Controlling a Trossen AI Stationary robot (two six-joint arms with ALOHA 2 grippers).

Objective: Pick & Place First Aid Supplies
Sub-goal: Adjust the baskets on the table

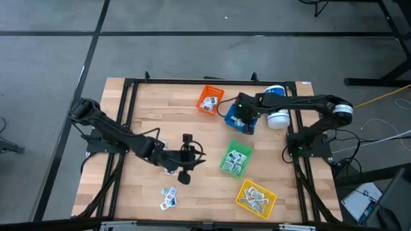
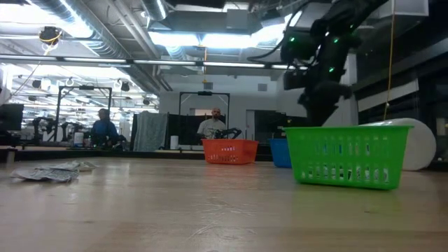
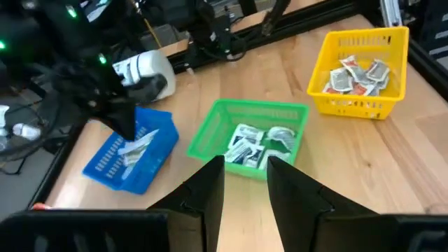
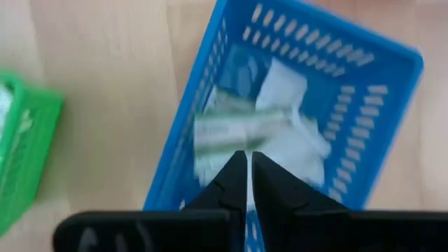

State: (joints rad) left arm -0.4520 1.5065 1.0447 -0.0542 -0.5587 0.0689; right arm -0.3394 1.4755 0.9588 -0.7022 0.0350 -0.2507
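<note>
Several small white first aid packets [image 1: 169,196] lie loose on the wooden table near its front edge; the low view shows them too [image 2: 49,172]. My left gripper [image 3: 245,162] is open with nothing between its fingers. It hovers above the table [image 1: 196,159], pointing toward the green bin [image 3: 246,140]. My right gripper [image 4: 247,155] hangs over the blue bin [image 4: 308,105], fingers pointing down into it, shut and empty above a white packet with grey-green print [image 4: 234,131]. More packets lie in the blue bin. My right gripper holds nothing between its two fingertips, coming from above and pointing down. The packet lies below the fingertips in the blue bin.
An orange bin [image 1: 210,99] stands at the back and a white canister [image 1: 277,108] lies to the right of the blue bin. A green bin [image 1: 236,159] and a yellow bin [image 1: 255,197] hold packets. The black frame rails [image 1: 128,128] run along the table's sides.
</note>
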